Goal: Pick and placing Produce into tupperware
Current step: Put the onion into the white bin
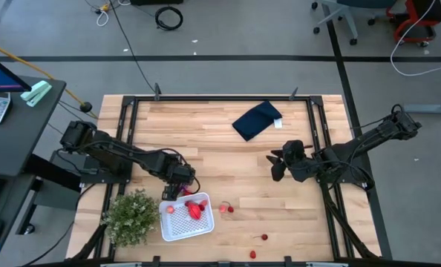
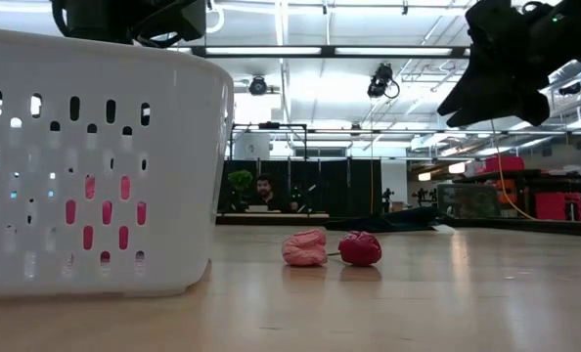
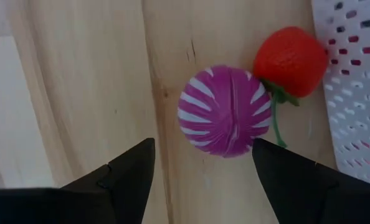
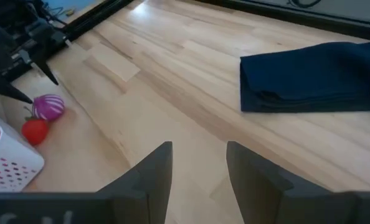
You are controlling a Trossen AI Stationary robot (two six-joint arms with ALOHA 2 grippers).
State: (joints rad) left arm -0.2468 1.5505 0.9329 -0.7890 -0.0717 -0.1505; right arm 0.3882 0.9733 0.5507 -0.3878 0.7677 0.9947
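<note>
1. The left gripper point(image 3: 203, 165) hangs above the table point(image 1: 228, 159), just beside the far edge of the basket point(image 1: 185, 218). Its fingers point(image 3: 132, 171) stand apart and hold nothing.
2. In the left wrist view a purple ball point(image 3: 224, 111) with white stripes lies on the wood between the open fingers. It is not gripped.
3. A strawberry point(image 3: 291, 61) lies on the wood touching the purple ball, with its green stem beside the ball. It sits just beside the basket wall.
4. The right wrist view shows the same pair, ball point(image 4: 48, 107) and strawberry point(image 4: 34, 131), outside the basket corner point(image 4: 10, 163), under the left arm.
5. Inside the basket lie red pieces: a larger one point(image 1: 195, 211) near the middle and a small one point(image 1: 170, 209) near one side.
6. More red produce lies on the table: a pair point(image 1: 226, 208) just beside the basket, one piece point(image 1: 263, 237) farther off, and one point(image 1: 252, 254) near the near edge.
7. In the low view a pink piece point(image 2: 305, 247) and a red piece point(image 2: 360, 248) lie touching on the wood, apart from the basket.
8. The right gripper point(image 4: 199, 163) waits above bare wood right of centre. Its fingers stand apart and hold nothing.
9. A folded navy cloth point(image 1: 257, 119) lies toward the far edge. A green plant point(image 1: 131, 216) stands just beside the basket.
</note>
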